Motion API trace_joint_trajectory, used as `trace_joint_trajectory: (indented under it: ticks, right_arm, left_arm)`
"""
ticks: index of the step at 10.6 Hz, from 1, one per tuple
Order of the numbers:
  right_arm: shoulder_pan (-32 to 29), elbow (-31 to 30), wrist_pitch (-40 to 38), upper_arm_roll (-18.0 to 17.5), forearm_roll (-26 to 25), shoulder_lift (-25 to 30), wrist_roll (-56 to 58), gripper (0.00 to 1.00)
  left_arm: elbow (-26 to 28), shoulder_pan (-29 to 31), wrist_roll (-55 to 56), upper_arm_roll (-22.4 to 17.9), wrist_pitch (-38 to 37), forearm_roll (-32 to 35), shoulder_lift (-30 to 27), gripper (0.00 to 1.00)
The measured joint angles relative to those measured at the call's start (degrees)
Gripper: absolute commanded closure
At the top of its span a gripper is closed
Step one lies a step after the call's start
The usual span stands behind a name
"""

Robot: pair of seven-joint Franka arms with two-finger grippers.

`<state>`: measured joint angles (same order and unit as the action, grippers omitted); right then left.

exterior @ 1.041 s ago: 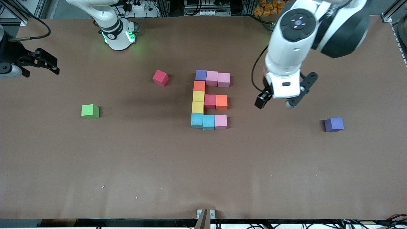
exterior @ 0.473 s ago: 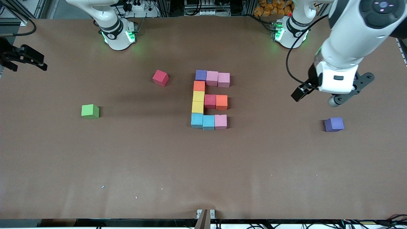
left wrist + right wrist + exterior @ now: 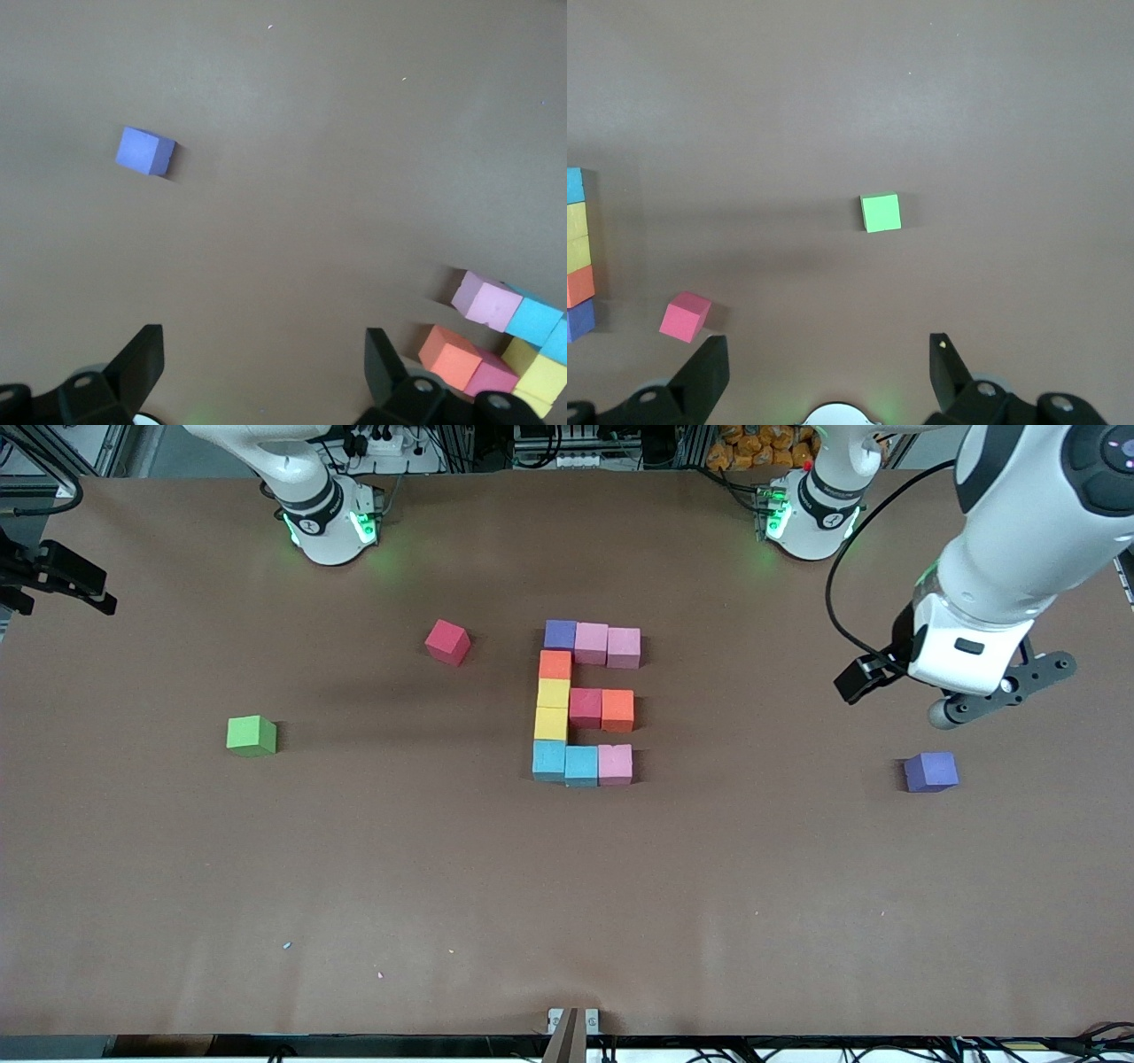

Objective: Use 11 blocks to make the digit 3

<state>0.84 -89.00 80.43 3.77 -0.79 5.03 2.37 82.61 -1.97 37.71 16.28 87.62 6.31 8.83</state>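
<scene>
Blocks [image 3: 582,702] form the digit; left gripper [image 3: 957,691] hangs agape, probably empty; right gripper [image 3: 66,584] likewise agape.

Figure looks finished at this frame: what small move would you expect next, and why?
Probably none on the blocks: the left gripper should just retreat to rest. The digit 3 already has eleven cubes in three bars off one straight bar; both grippers' jaws are open and empty, and the right gripper waits at the table's edge.
</scene>
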Motion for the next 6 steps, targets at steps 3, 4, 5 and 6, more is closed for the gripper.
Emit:
trace_joint_trajectory:
  ticks: [3,4,5,6]
  right_arm:
    - [-0.52,0.0,-0.2,0.05,-0.01,0.26,0.0,0.0]
    - [-0.45,-0.01,-0.28,-0.07,-0.01,0.35,0.0,0.0]
    - [-0.34,-0.01,-0.36,-0.19,-0.01,0.5,0.0,0.0]
    - [-0.3,-0.02,-0.49,-0.3,-0.01,0.69,0.0,0.0]
  left_arm:
    - [0.01,0.44,-9.93,-5.6,-0.07,-3.74,-1.43,0.0]
    - [0.03,0.65,-12.57,-6.26,-0.12,-3.93,-1.85,0.0]
    - [0.05,0.64,-14.69,-6.47,-0.14,-3.94,-2.24,0.0]
    - [0.07,0.57,-16.41,-6.47,-0.16,-3.94,-2.64,0.0]
